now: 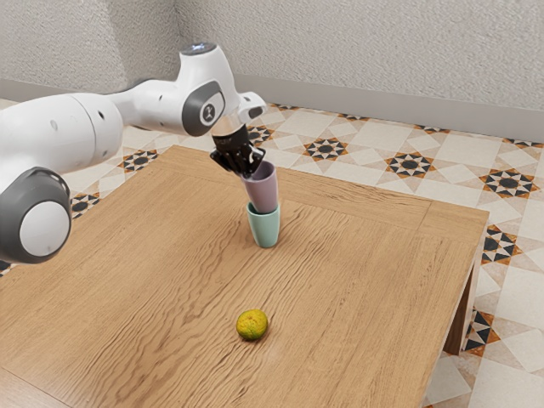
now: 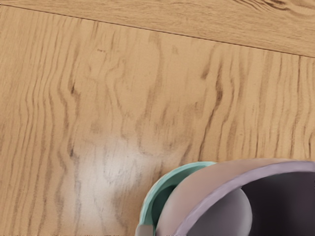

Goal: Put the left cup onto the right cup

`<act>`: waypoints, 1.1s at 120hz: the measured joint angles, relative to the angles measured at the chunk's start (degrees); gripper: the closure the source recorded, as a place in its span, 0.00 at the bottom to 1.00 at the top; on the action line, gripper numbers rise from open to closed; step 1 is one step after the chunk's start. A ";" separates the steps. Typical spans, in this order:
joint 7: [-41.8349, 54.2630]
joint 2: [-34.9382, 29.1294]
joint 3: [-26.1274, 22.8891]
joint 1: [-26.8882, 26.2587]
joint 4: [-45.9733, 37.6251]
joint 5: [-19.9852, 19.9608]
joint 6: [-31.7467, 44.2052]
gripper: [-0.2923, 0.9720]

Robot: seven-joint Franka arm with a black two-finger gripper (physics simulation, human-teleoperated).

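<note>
The gripper [image 1: 242, 163] grips the purple cup [image 1: 262, 189], base tilted into the teal cup [image 1: 264, 229] (upright on desk [image 1: 357, 280]). Releasing at this lean could tip it out.

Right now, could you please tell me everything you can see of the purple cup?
The purple cup is a plain, smooth, tapered mauve tumbler with no handle and a dark, open inside. It leans with its mouth toward the exterior view's left, its base lowered into the mouth of the teal cup, which stands on the table. The gripper grips its rim.
</note>
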 joint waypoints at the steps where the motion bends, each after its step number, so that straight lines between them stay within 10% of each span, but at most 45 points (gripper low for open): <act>1: -0.01 -0.04 0.00 0.03 -0.08 -0.05 0.00 0.85; 26: -0.32 -0.35 0.03 0.36 -1.23 -0.86 -0.15 0.85; 72: -0.18 -2.84 0.12 0.26 -2.92 -1.52 -0.23 0.35; 132: 1.39 -19.37 0.77 -2.62 -11.52 1.30 -8.60 0.24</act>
